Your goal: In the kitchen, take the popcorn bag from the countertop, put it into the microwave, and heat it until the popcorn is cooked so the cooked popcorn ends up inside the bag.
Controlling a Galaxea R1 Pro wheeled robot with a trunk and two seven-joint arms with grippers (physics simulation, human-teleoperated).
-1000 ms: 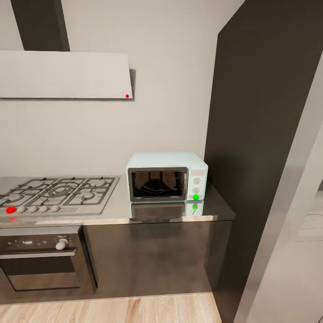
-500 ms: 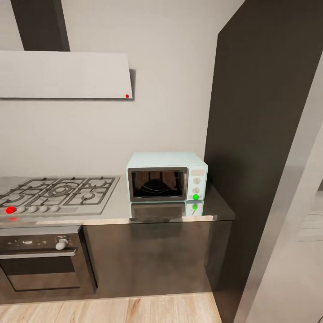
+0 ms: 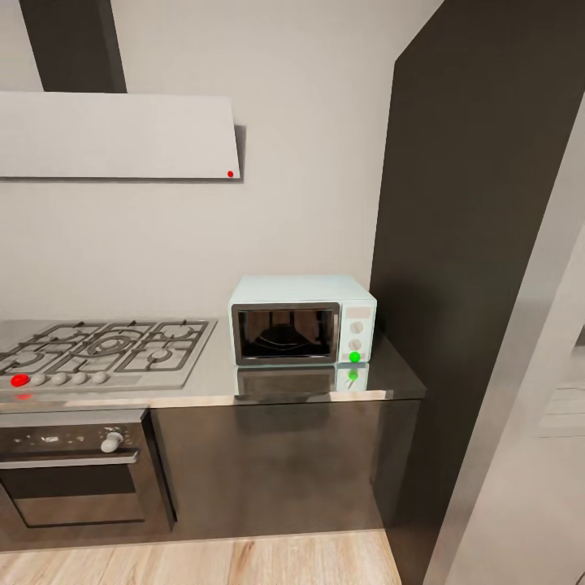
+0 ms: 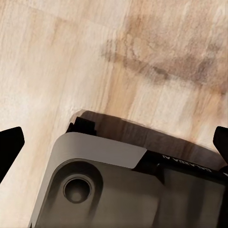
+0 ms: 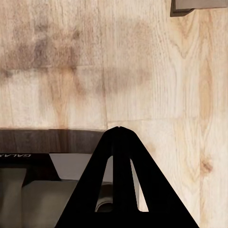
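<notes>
**Microwave running, door shut; both arms idle over the floor**

Left gripper (image 4: pixel 114 142): fingers spread wide, the two dark tips at opposite edges of the wrist view, nothing between them. Right gripper (image 5: pixel 119 129): fingertips pressed together to a single point, holding nothing. Both hang over the pale wood floor (image 5: pixel 156 71), above the robot's own grey base (image 4: pixel 109 190).

Outward: the pale blue microwave (image 3: pixel 301 319) stands on the grey countertop (image 3: pixel 390 382) beside the gas hob (image 3: pixel 106 345). Its door is closed and its dot (image 3: pixel 354 357) shows green. A dark mound sits behind the glass, probably the popcorn bag (image 3: pixel 283 335); its label cannot be read.

Change: none found. The head view matches both earlier pictures exactly, green dot included. Judgement: loading is done and heating appears under way; waiting is what remains.
</notes>
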